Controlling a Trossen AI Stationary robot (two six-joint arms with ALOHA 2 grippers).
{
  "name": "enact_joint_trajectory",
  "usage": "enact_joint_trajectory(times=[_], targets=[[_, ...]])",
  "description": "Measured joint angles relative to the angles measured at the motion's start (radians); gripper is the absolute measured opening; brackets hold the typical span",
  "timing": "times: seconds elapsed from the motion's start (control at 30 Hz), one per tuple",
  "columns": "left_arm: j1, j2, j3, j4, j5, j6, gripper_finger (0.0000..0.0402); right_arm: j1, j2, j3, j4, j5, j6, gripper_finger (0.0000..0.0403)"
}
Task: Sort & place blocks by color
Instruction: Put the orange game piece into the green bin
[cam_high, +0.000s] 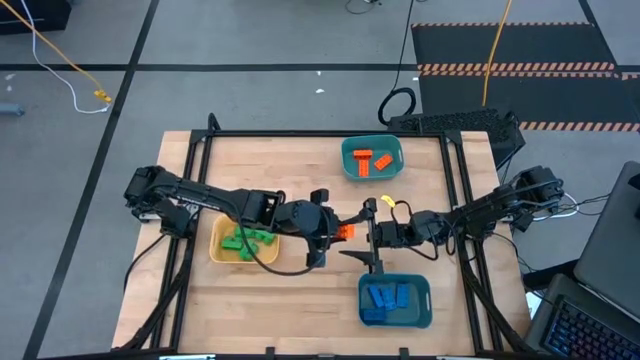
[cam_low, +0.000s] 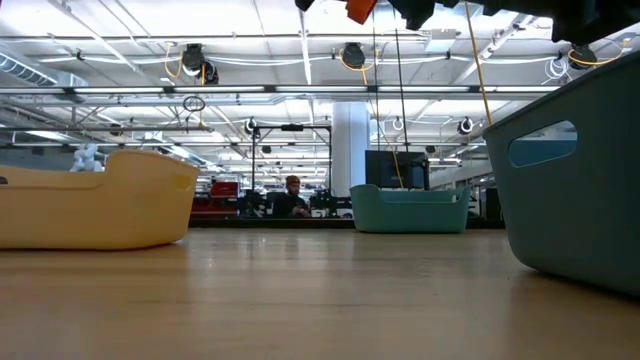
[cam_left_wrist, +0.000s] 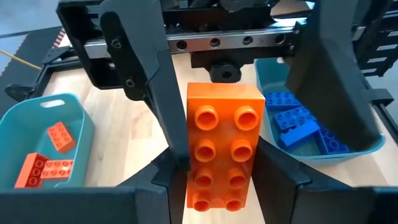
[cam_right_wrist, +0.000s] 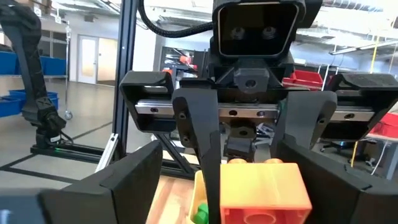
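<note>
Holding an orange block (cam_left_wrist: 224, 146) between my left gripper (cam_left_wrist: 214, 180) fingers, I have it pinched by its long sides, studs up toward my wrist camera, raised off the table (cam_high: 290, 300) in the middle of the workspace. My right gripper (cam_right_wrist: 245, 186) faces it head-on, jaws spread to either side of the block's far end and not yet pressed on it as far as I can see, so this looks to me like a handover caught midway. Sorting seems nearly finished: green blocks (cam_high: 248, 241) lie in the yellow tray (cam_high: 222, 255) just behind my left jaws, blue blocks (cam_high: 385, 297) fill the near teal tray (cam_high: 425, 305) beside and below my right jaws, and orange blocks (cam_high: 370, 160) rest in the far teal tray (cam_high: 395, 150) beyond both. I see no loose block on the bare wood, so I judge this orange one to be the last, with only its trip to the far teal tray left. Both my arms reach inward from their sides of the table, forearms roughly level, wrists turned so the two sets of jaws meet nose to nose. From table height only the block's underside and my fingertips show at the very top, well clear of the surface.
</note>
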Motion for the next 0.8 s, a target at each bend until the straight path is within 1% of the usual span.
enact_joint_trajectory(times=[0.07,0.17,0.23,0.37,0.43,0.6,0.73,0.8], targets=[[0.0,0.0,0.0,0.002,0.003,0.0,0.0143,0.0,0.0,0.0,-0.004,0.0,-0.01,0.0292],[0.0,0.0,0.0,0.006,0.004,0.001,0.0143,0.0,0.0,0.0,-0.011,0.003,-0.024,0.0252],[-0.001,0.0,-0.001,0.019,0.006,0.004,0.0143,-0.001,-0.001,0.0,-0.013,0.006,-0.032,0.0216],[-0.002,0.0,-0.002,0.036,0.025,0.016,0.0152,0.0,-0.002,0.001,-0.047,0.03,-0.093,0.0128],[0.002,0.0,-0.002,0.028,0.02,0.02,0.0167,0.0,-0.002,0.002,-0.08,0.045,-0.12,0.0128],[0.023,0.002,-0.002,0.014,-0.007,0.011,0.0224,-0.019,-0.003,0.003,-0.15,0.071,-0.129,0.0128],[0.042,0.002,-0.002,-0.055,-0.026,0.036,0.0262,-0.032,-0.002,0.003,-0.199,0.158,-0.128,0.0128],[0.05,-0.005,-0.002,-0.114,-0.061,0.051,0.0276,-0.038,0.0,0.003,-0.237,0.211,-0.123,0.0128]])
